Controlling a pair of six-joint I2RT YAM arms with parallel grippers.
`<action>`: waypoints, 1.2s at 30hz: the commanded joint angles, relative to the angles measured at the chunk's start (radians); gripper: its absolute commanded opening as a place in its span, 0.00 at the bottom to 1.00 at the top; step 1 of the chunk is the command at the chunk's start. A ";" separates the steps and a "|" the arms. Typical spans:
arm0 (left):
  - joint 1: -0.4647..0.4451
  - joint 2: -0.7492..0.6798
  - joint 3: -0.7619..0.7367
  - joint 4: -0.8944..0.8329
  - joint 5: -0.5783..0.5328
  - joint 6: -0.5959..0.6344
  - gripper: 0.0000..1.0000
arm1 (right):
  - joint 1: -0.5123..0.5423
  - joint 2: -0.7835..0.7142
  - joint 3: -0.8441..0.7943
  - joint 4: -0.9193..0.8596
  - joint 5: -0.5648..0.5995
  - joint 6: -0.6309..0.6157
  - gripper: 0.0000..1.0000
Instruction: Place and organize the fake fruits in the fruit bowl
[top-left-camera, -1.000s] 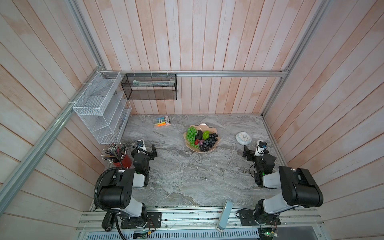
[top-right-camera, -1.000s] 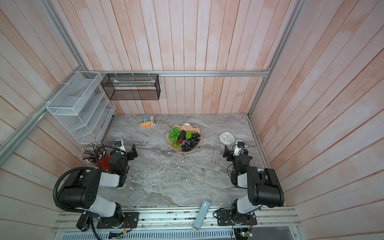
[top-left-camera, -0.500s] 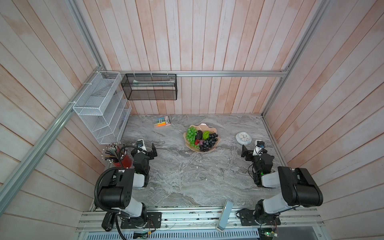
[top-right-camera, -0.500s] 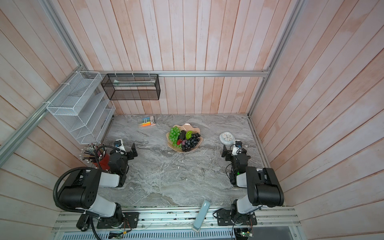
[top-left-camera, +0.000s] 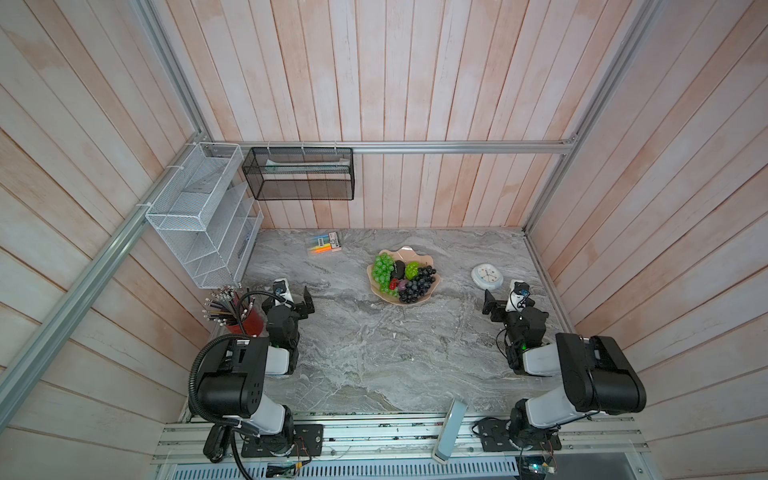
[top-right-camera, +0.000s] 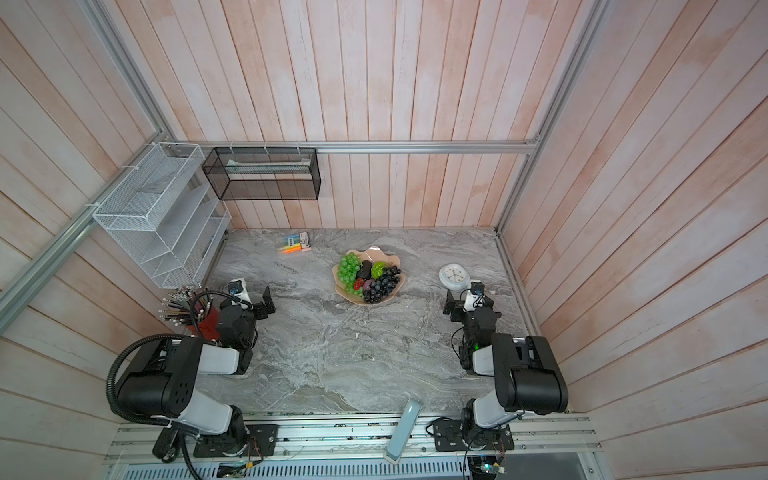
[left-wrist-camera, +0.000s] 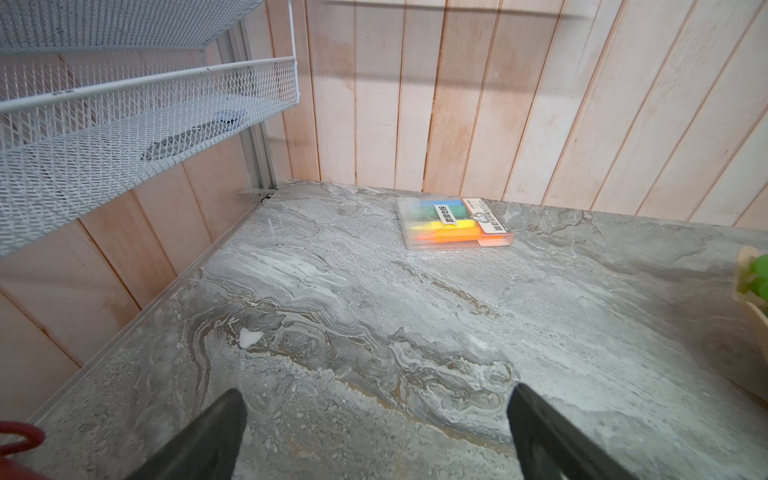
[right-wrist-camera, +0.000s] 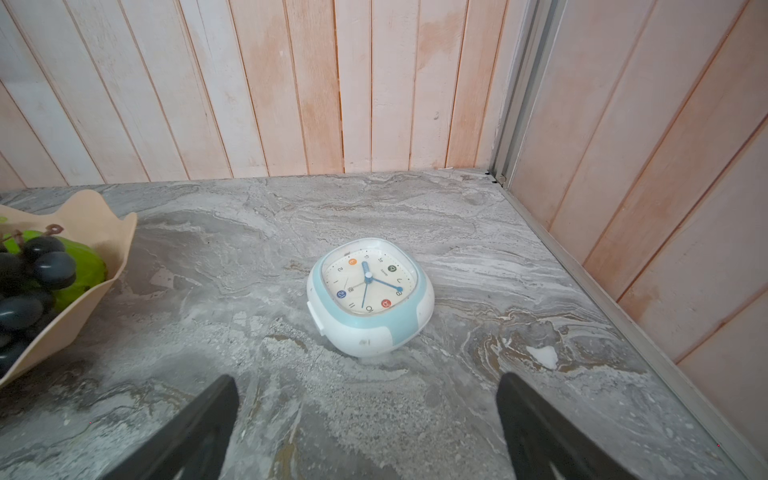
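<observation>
The peach-pink fruit bowl (top-left-camera: 405, 250) (top-right-camera: 372, 250) stands mid-table towards the back. In it lie a green grape bunch (top-left-camera: 382, 266), a black oval (top-left-camera: 400, 269), a bright green ball (top-left-camera: 412, 269), a dark purple grape bunch (top-left-camera: 417, 284), red cherries (top-left-camera: 393, 284) and a small purple ball (top-left-camera: 403, 285). My left gripper (top-left-camera: 297, 298) (left-wrist-camera: 376, 399) rests open at the left, well short of the bowl, with nothing in it. My right gripper (top-left-camera: 500, 301) (right-wrist-camera: 365, 384) is open and empty at the right, facing the clock. The bowl's edge (right-wrist-camera: 104, 224) shows beside it.
A white and blue clock (top-left-camera: 485, 276) (right-wrist-camera: 370, 297) lies just ahead of the right gripper. A clear pack of coloured markers (top-left-camera: 324, 243) (left-wrist-camera: 453, 222) sits at the back left. A red pencil cup (top-left-camera: 245, 316), a white mesh rack (top-left-camera: 199, 216) and a black mesh basket (top-left-camera: 299, 174) line the left and back walls.
The right gripper has shifted very slightly to the left. The left arm, the bowl and the fruits have not moved.
</observation>
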 joint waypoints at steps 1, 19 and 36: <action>0.002 -0.006 -0.008 0.041 0.012 -0.002 1.00 | -0.005 -0.027 -0.131 0.240 0.050 0.011 0.98; 0.001 -0.007 -0.008 0.041 0.011 -0.002 1.00 | -0.007 0.002 0.051 -0.046 0.012 0.003 0.98; 0.001 -0.005 -0.008 0.041 0.013 -0.002 1.00 | -0.007 0.002 0.051 -0.046 0.012 0.004 0.98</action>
